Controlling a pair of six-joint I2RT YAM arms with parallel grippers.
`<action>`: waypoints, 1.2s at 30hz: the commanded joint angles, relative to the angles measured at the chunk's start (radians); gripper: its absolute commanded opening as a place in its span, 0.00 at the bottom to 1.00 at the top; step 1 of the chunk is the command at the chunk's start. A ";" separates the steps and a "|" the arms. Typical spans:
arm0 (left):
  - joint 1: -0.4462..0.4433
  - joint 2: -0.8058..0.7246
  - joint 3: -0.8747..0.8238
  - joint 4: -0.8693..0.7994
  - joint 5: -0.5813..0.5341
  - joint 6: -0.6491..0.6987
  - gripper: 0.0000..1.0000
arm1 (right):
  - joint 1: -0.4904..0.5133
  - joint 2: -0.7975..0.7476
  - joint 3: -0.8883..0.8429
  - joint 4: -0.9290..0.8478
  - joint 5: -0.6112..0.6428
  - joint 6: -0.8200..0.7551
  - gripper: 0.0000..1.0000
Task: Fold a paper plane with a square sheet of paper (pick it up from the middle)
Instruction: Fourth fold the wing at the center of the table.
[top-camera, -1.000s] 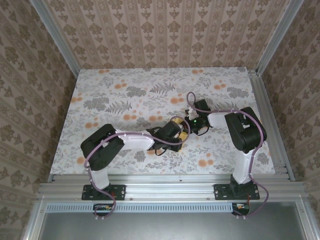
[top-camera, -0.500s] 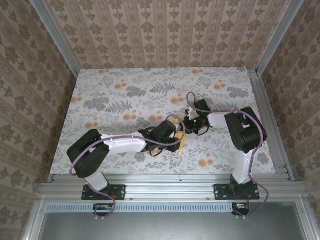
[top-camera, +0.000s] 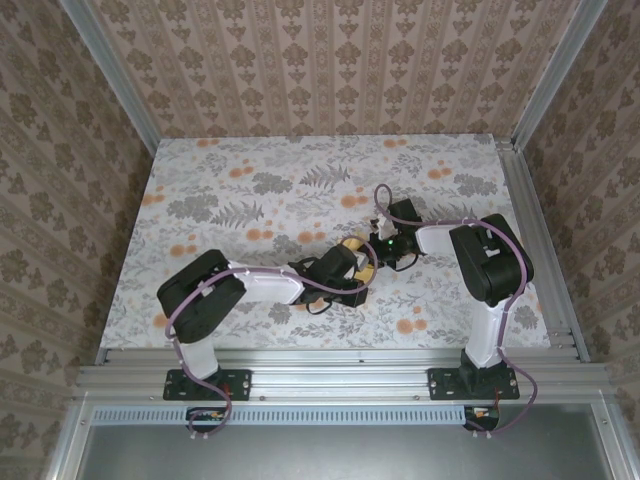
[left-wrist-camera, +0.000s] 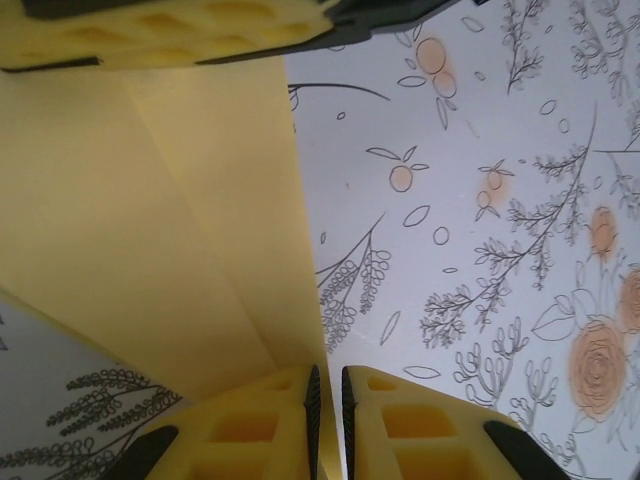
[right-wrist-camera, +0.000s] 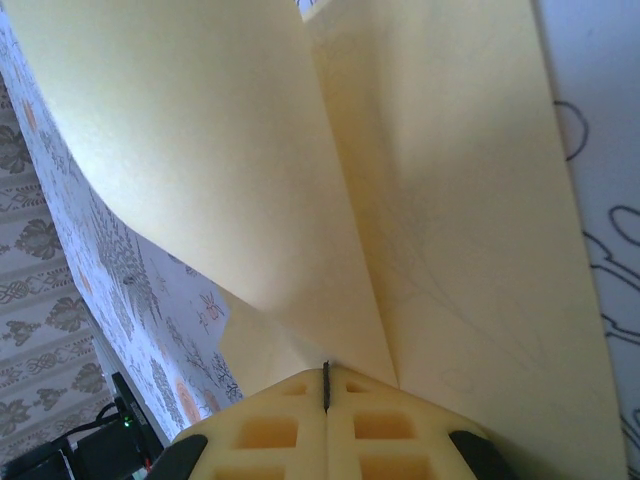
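Floral desk (top-camera: 250, 170): the left arm's elbow has swung back in from the left edge. Near the desk's middle, the partly folded square sheet of paper (left-wrist-camera: 150, 250) is pinched from the right side only. The left end effector (left-wrist-camera: 325, 385) is nearly closed on its crease, and the right end effector (right-wrist-camera: 326, 375) is clamped tight on its edge. Bare print runs to the far edge and both far corners.

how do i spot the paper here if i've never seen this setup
On the floral-print table, look mid-table where the left arm and right arm meet. Pinched in the right arm's jaws is a pale-yellow, partly folded sheet of thin paper. It is plain, unlike the orange flower prints around it.
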 joint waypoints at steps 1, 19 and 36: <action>0.012 0.017 0.002 0.018 0.012 0.028 0.17 | -0.007 0.030 -0.036 -0.081 0.069 0.006 0.06; -0.035 -0.086 -0.171 -0.001 0.025 -0.060 0.17 | -0.008 0.060 -0.004 -0.143 0.120 -0.046 0.06; 0.036 -0.257 -0.115 0.035 0.019 -0.042 0.16 | -0.002 0.032 -0.036 -0.085 0.081 0.008 0.06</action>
